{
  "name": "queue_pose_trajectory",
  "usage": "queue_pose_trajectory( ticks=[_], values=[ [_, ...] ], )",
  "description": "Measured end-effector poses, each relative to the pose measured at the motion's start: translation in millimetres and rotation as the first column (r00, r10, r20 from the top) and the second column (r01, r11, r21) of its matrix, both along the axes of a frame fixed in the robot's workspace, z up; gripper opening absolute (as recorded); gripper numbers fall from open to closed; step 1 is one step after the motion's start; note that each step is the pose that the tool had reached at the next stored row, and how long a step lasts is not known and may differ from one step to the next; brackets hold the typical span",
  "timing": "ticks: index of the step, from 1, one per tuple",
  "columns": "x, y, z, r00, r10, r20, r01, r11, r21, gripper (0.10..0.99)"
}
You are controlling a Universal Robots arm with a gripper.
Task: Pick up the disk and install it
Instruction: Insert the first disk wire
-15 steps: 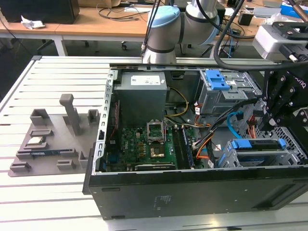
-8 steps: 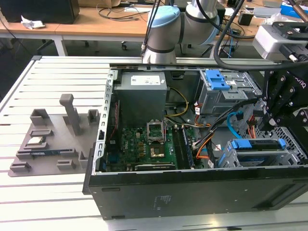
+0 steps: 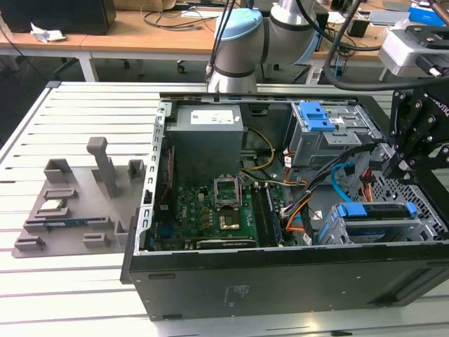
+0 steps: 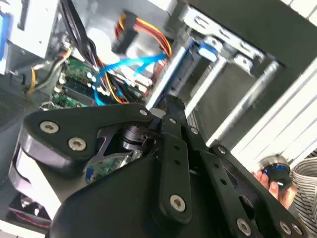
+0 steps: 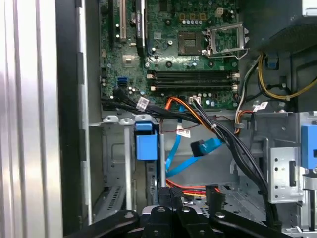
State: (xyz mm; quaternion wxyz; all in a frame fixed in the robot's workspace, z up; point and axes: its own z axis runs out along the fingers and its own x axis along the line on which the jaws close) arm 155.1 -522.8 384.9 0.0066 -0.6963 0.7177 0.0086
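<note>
The disk (image 3: 372, 213) lies in the metal drive cage (image 3: 421, 232) at the front corner of the open computer case, on the exterior view's right. Its bright blue bracket runs along the top. My black gripper (image 3: 398, 168) hangs just above the far end of that cage, apart from the disk. In the first wrist view my gripper (image 5: 172, 199) is shut with nothing between its fingers, and the bracket's blue end (image 5: 146, 143) shows in the cage ahead of it. In the second wrist view my gripper (image 4: 171, 106) points toward the blue bracket (image 4: 200, 49).
Blue, orange and black cables (image 3: 337, 179) run loose between the motherboard (image 3: 210, 210) and the cage. Behind it stands a second drive bay with a blue latch (image 3: 319, 116). A grey parts fixture (image 3: 66, 210) lies left of the case. A person's hand (image 4: 277, 181) holds a small round black and silver device.
</note>
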Motion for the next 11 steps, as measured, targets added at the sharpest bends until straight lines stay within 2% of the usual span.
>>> queue_pose_trajectory(
  ticks=[3, 4, 5, 9, 10, 11],
  values=[
    [6.1, 13.0, -5.3, 1.0000, 0.000, -0.0010, 0.000, 1.0000, -0.003, 0.106],
    [11.7, 22.5, -8.8, 1.0000, 0.000, -0.0013, 0.000, 1.0000, -0.006, 0.106],
    [14.5, 27.6, -10.6, 1.0000, 0.000, -0.0013, 0.000, 1.0000, -0.008, 0.106],
    [16.6, 48.3, -17.7, 1.0000, 0.000, -0.0015, 0.000, 0.9999, -0.013, 0.106],
    [16.6, 51.4, -18.6, 1.0000, 0.000, -0.0014, 0.000, 0.9999, -0.016, 0.106],
    [16.5, 53.2, -19.7, 1.0000, 0.000, -0.0014, 0.000, 0.9996, -0.027, 0.106]
  ],
)
